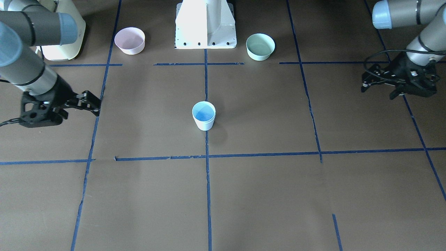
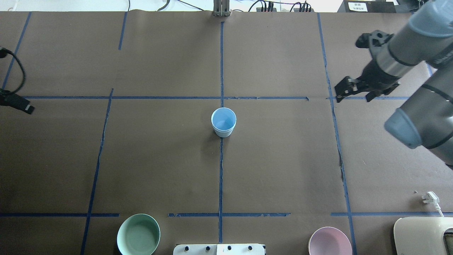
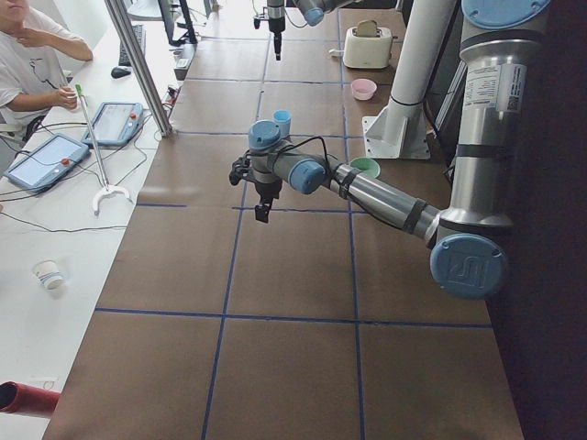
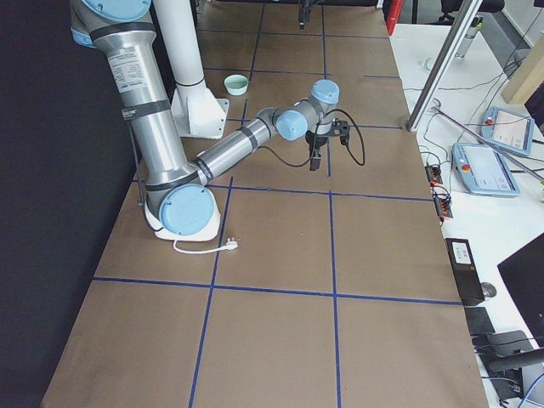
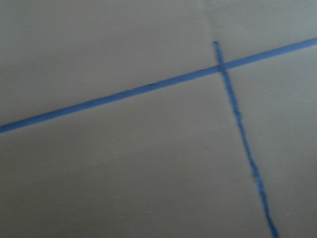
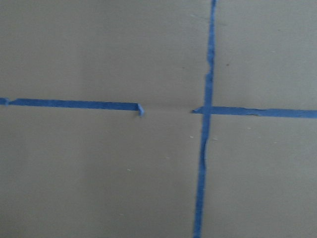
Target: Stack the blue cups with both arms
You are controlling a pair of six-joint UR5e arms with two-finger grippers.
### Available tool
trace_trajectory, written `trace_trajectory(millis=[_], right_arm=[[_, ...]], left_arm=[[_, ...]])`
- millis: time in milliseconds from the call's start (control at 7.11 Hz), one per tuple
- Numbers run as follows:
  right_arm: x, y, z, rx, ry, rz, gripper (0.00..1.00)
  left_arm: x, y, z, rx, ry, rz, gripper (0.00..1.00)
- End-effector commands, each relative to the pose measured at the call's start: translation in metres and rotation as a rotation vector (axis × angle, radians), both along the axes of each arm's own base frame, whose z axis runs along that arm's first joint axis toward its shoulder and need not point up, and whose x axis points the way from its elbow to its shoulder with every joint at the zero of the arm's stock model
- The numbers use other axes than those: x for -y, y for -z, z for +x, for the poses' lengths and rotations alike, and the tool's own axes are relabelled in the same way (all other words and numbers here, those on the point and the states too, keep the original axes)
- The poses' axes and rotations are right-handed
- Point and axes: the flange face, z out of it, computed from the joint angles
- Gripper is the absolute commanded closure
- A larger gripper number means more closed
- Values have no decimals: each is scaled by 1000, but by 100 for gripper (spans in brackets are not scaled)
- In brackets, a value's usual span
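One blue cup (image 1: 204, 115) stands upright at the table's centre on a blue tape line; it also shows in the overhead view (image 2: 223, 122) and the exterior left view (image 3: 282, 119). A faint step runs below its rim; I cannot tell whether a second cup sits nested in it. No other blue cup is in view. My right gripper (image 1: 82, 111) hovers far to the cup's side, open and empty, also in the overhead view (image 2: 354, 96). My left gripper (image 1: 379, 91) hovers far on the other side, open and empty. Both wrist views show only bare table and tape.
A pink bowl (image 1: 129, 40) and a mint-green bowl (image 1: 260, 46) flank the white pedestal (image 1: 205, 24) at the robot's side. A cream appliance (image 2: 421, 235) and a white plug (image 2: 430, 197) lie near the right arm's base. Blue tape lines cross the brown table.
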Motion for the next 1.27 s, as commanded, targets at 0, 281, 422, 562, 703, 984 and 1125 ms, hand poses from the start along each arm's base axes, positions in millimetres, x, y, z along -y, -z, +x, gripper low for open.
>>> trace_trajectory(millis=[0, 281, 422, 562, 703, 984, 1125], right_arm=[[-11, -89, 108, -16, 83, 64, 0], [-19, -162, 198, -31, 127, 121, 0], [-25, -192, 232, 1, 142, 134, 0], [-31, -210, 248, 27, 159, 149, 0], [-39, -219, 254, 26, 150, 134, 0], [-42, -220, 259, 29, 140, 134, 0], [-41, -218, 260, 27, 140, 139, 0]], left_arm=[[6, -48, -96, 45, -43, 10, 0], [13, -124, -157, 10, -49, -24, 0], [8, -139, -166, 7, -33, -53, 0], [-5, -144, -167, 5, -30, -64, 0], [-10, -146, -167, 5, -24, -74, 0], [-28, -151, -171, 9, -6, -100, 0], [-28, -138, -171, 17, 51, -136, 0]])
